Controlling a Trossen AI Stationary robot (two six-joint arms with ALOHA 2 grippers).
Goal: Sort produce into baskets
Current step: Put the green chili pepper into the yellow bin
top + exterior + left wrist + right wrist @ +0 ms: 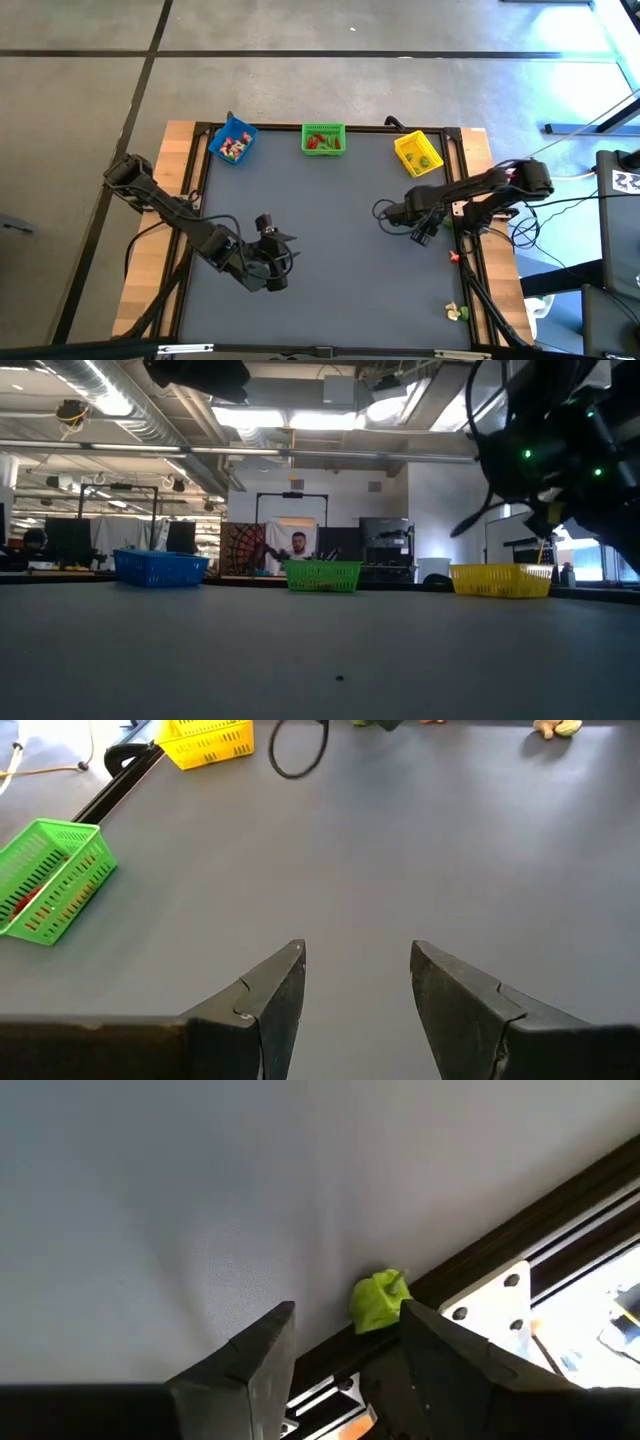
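1. Green basket (323, 139): slatted, holds red and green bits, mid far edge of the counter (330, 250).
2. Blue basket (233, 141) left of it w/ red/whitish bits; yellow basket (418, 153) right w/ green ones.
3. Right pincer (340, 1342) open, crumpled green piece (379, 1301) btwn fingers at counter edge.
4. Left pincer (355, 1005) open, empty, nearer than the green basket.

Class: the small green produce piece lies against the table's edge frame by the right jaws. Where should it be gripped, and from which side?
Grip the green produce piece across its crumpled middle, coming from above with the right gripper, one jaw along the mat side. The edge frame touches its far side, so the mat side is probably the freer approach.
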